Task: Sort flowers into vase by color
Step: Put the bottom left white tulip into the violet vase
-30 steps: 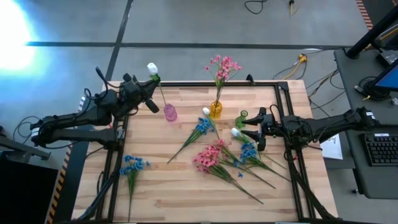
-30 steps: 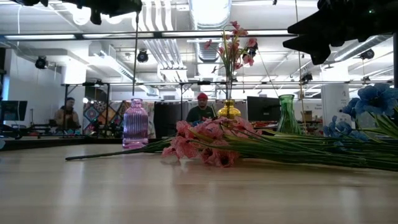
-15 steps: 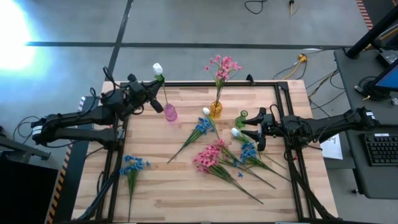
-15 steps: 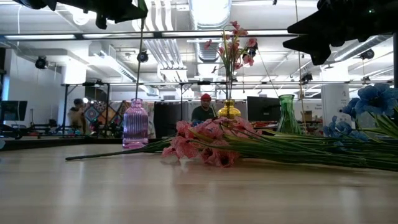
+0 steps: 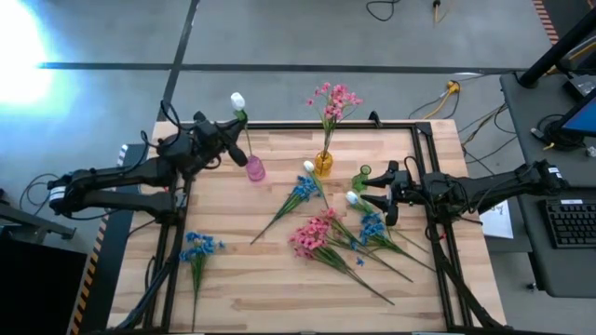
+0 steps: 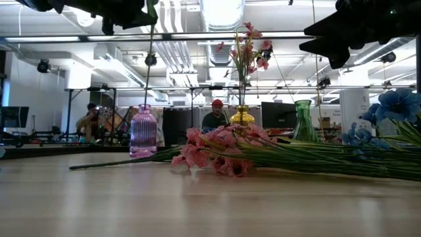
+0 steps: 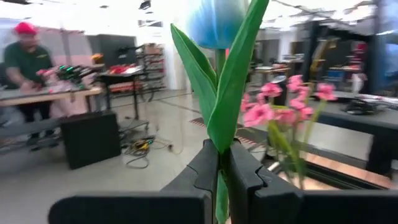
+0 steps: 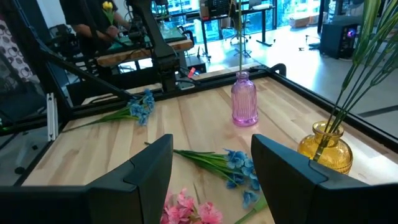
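Flowers (image 5: 340, 244) are seen strewn across the bench (image 5: 279, 288): a blue stem (image 5: 197, 249) near the front-left corner, pink and blue stems heaped toward the front-right. Above that heap the right gripper (image 5: 384, 207) is held with its fingers apart, nothing between them. Farther back, a green vase (image 5: 360, 176), a yellow vase (image 5: 322, 165) holding pink blossoms, and a pink vase (image 5: 254, 168) are stood near the rear edge. A white bud (image 5: 237, 101) is clamped in the closed left gripper (image 5: 227, 140), its stem hanging down to the pink vase
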Tool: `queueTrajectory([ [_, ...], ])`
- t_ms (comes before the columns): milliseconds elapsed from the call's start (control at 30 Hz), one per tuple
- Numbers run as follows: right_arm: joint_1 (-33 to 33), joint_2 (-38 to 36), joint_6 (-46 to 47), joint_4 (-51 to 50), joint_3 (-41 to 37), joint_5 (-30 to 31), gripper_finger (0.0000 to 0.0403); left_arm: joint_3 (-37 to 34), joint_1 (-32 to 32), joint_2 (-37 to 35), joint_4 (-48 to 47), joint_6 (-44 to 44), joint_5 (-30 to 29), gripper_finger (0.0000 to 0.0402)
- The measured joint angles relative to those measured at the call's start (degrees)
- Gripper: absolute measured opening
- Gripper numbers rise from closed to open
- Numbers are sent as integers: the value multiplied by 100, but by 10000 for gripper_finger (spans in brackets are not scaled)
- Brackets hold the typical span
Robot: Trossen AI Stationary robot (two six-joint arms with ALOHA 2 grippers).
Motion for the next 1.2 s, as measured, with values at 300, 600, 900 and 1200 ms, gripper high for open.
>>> queueTrajectory([
  [300, 0, 0, 1, -3, 0, -2, 210, 0, 0, 53, 0, -270, -233, 0],
  [600, 0, 1, 2, -8, 0, -2, 210, -127, 0, 77, 3, -689, -233, 0],
  [900, 0, 1, 4, -13, 0, -2, 210, -260, 0, 66, 1, -813, -233, 7],
  [1200, 0, 0, 7, -13, 0, -2, 210, -260, 0, 64, -107, -814, -226, 80],
])
